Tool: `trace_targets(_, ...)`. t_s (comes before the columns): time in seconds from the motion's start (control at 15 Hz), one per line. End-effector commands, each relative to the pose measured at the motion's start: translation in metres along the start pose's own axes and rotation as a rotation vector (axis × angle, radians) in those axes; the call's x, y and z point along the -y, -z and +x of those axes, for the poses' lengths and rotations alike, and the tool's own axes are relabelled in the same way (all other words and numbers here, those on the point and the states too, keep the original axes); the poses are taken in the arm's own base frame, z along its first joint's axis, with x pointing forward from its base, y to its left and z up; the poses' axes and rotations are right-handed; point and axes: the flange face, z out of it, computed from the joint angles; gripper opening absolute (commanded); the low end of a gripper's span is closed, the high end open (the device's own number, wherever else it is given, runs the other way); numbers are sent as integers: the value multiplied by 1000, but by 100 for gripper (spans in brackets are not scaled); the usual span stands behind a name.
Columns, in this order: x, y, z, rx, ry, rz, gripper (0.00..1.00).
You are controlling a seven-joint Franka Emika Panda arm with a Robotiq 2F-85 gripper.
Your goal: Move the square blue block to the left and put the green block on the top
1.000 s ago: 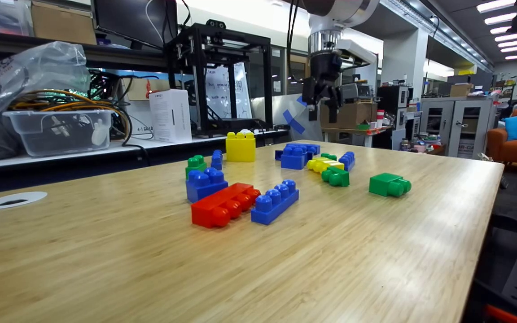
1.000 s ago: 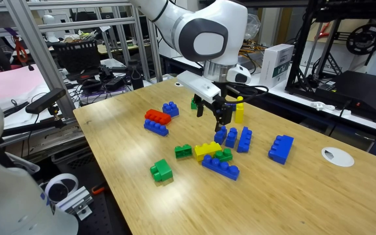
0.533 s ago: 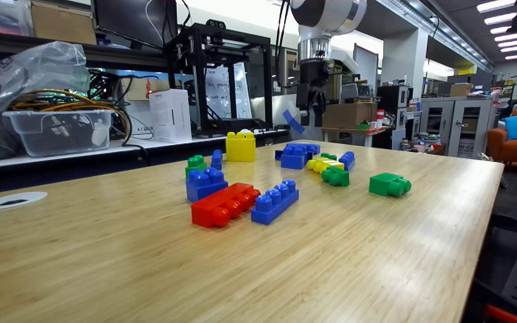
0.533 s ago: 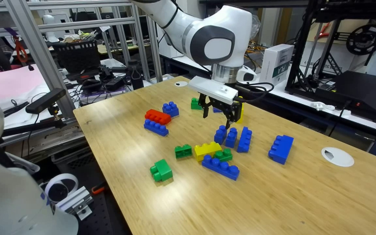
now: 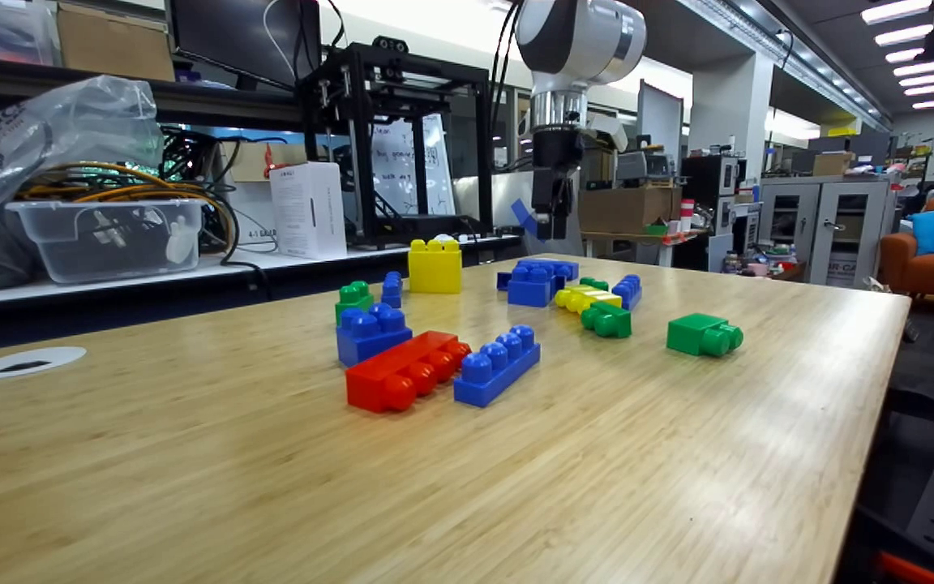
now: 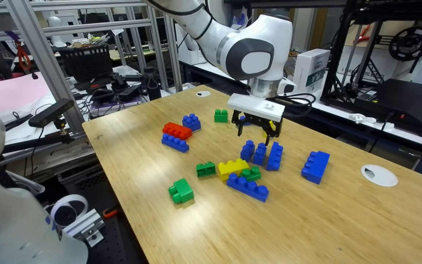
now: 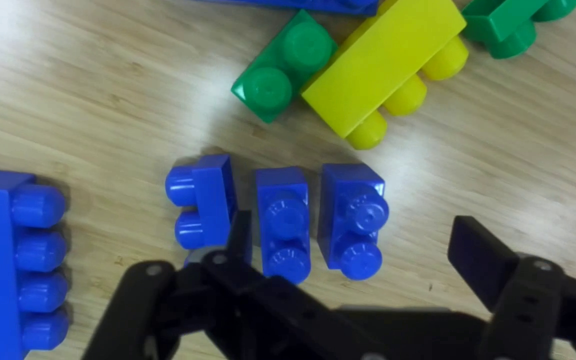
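Note:
The square blue block (image 5: 371,334) stands upright beside the red brick in both exterior views (image 6: 191,123); it is out of the wrist view. Small green bricks sit at the far side (image 6: 221,116) and by the yellow brick (image 6: 250,173); the latter also shows in the wrist view (image 7: 285,65). I cannot tell which is the green block. My gripper (image 6: 253,138) is open and empty above the table in both exterior views (image 5: 552,229). In the wrist view, two small two-stud blue bricks (image 7: 284,225) (image 7: 352,220) lie below, between its fingers (image 7: 353,240).
A red brick (image 6: 177,131) and a long blue brick (image 6: 174,143) lie near the square block. A yellow brick (image 5: 434,268) stands tall. Other blue bricks (image 6: 274,157) (image 6: 315,167) (image 6: 247,187), a yellow brick (image 6: 232,168) and green bricks (image 6: 181,191) (image 6: 206,169) are spread around.
My open gripper has shifted across above the bricks, rightward in an exterior view, and turned so that its fingers line up differently. The bricks have not moved.

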Motion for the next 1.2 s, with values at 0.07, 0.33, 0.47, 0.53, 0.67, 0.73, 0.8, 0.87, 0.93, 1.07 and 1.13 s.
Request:
trace_targets(0.07,-17,-13,18,-12,70,24,100)
trace_targets(0.33,-23,-32,32,-15,93,73,100)
trace_targets(0.47,-27,-39,36,-12,94,89,100)
trace_targets(0.53,-29,-42,36,-12,93,98,100)
trace_targets(0.67,-33,-46,35,-10,90,113,100)
trace_targets(0.73,-35,-47,35,-10,88,121,100)
trace_targets(0.8,-36,-49,34,-8,85,130,100)
trace_targets(0.87,-36,-51,34,-5,82,139,100)
trace_targets(0.93,-35,-53,33,-1,80,151,100)
trace_targets(1.07,-30,-54,32,7,78,182,100)
trace_targets(1.13,-26,-55,32,12,78,193,100)
